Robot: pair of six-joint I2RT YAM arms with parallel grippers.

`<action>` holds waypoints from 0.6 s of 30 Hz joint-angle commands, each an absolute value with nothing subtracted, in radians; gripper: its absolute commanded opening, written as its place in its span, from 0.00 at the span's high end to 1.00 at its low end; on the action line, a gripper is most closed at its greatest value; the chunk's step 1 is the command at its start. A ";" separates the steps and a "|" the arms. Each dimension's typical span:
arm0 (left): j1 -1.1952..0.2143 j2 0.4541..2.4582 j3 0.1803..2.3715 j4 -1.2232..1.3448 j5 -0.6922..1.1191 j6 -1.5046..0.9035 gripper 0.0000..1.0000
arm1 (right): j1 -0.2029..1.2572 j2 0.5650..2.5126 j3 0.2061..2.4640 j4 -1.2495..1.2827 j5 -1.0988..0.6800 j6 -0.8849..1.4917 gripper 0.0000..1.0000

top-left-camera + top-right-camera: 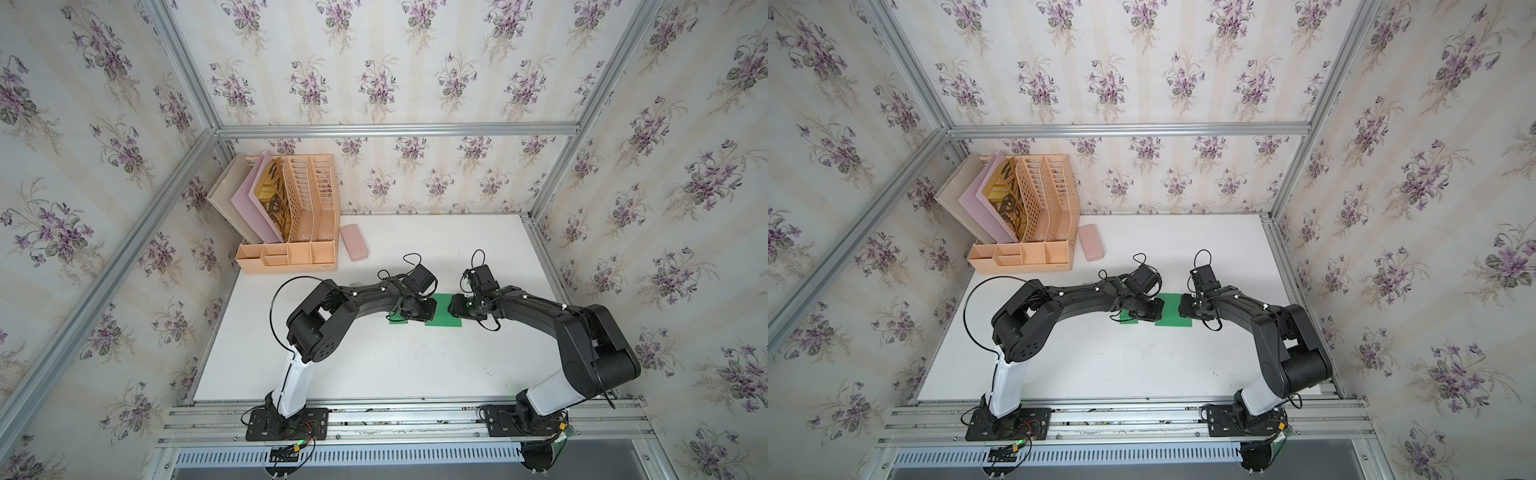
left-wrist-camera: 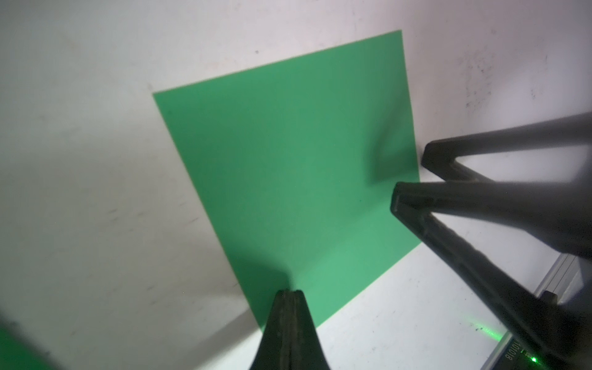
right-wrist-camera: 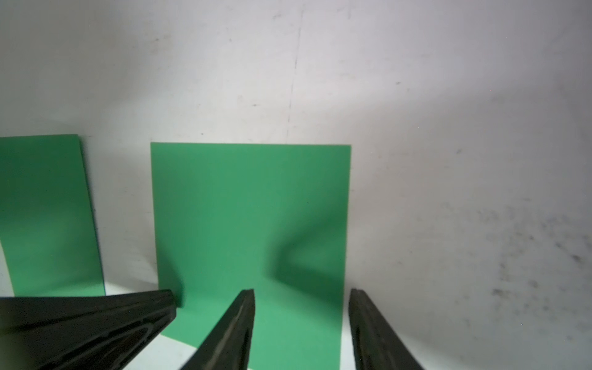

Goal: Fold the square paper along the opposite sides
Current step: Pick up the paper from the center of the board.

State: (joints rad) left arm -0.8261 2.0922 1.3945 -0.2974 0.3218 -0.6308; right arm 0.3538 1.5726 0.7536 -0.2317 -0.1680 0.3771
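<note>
A green square paper lies flat on the white table between my two grippers. In the left wrist view the paper fills the middle. My left gripper is shut, its tip over the paper near one edge. My right gripper is open and straddles the opposite edge of the paper: one finger over the green, one over bare table. Its fingers also show in the left wrist view at that edge.
A second green sheet lies just left of the paper, mostly under my left arm. A peach desk organiser with folders and a pink case stand at the back left. Aluminium frame rails border the table.
</note>
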 commanded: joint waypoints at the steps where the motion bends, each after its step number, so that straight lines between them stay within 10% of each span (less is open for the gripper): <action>1: -0.827 2.103 1.393 -0.308 0.312 -0.616 1.00 | 0.356 1.584 0.733 -0.287 -0.202 0.376 0.46; 18: -0.827 2.126 1.425 -0.323 0.304 -0.594 1.00 | 0.356 1.584 0.693 -0.247 -0.262 0.378 0.42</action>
